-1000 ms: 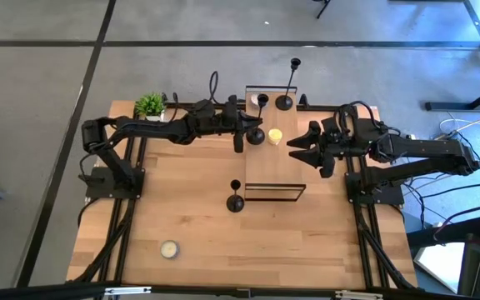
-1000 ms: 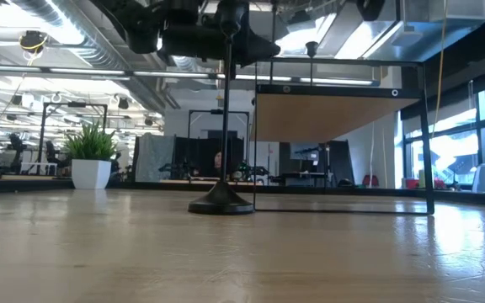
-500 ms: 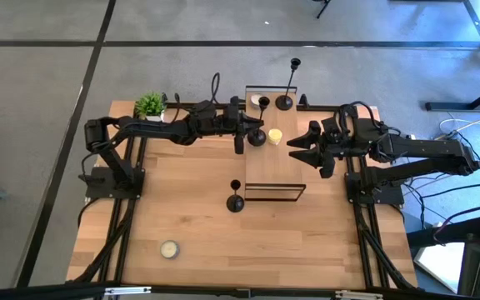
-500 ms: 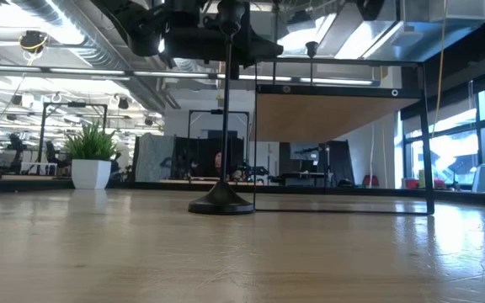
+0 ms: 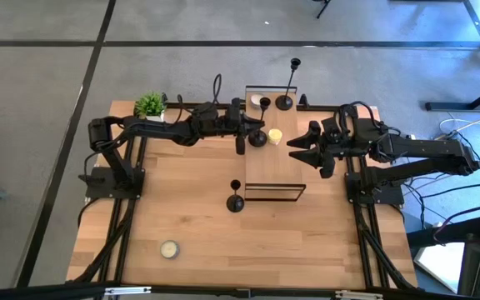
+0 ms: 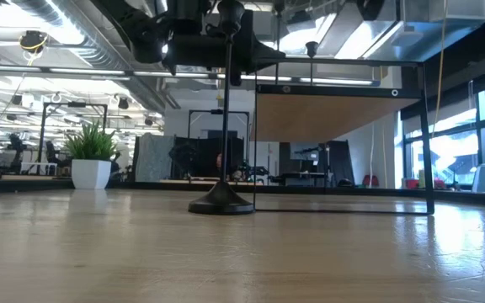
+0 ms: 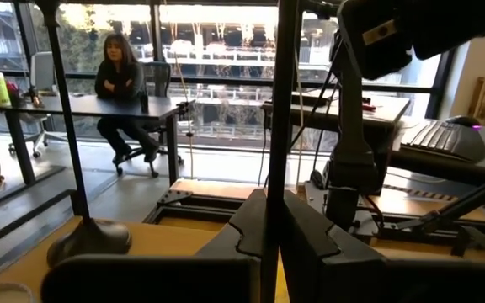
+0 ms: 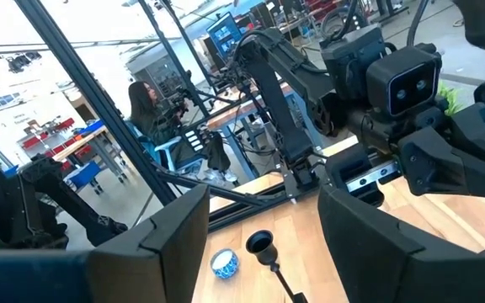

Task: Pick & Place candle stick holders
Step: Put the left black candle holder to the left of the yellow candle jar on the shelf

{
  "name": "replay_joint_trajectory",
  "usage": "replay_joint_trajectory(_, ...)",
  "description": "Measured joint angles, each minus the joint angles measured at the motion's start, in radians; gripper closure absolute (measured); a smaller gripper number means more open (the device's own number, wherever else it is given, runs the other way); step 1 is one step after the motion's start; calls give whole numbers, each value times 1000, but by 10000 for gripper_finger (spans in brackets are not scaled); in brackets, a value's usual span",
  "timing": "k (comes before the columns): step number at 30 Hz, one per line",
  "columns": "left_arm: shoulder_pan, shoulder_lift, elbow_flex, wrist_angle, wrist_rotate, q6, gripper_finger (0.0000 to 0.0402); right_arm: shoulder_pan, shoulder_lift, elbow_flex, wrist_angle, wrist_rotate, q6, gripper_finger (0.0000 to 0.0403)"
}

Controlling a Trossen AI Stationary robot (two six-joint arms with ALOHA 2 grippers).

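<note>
Left fingers [image 7: 263,244] clamped on candle stick holder [image 7: 281,101] above shelf edge [image 5: 247,133]; right fingers [image 5: 300,147] wide

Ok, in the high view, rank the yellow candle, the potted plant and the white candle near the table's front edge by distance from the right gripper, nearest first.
From the right gripper:
1. Yellow candle, on the raised shelf just beside it.
2. Potted plant, at the far left corner.
3. White candle, near the front left edge.
</note>
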Motion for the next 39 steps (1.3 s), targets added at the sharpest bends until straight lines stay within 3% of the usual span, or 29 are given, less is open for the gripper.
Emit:
replay_joint_trajectory(23, 0, 0, -31, 9, -8, 0, 383, 0, 0, 0, 0, 1, -4, 176)
replay_joint_trajectory(39, 0, 0, -32, -7, 16, 0, 335, 0, 0, 0, 0, 2, -4, 176)
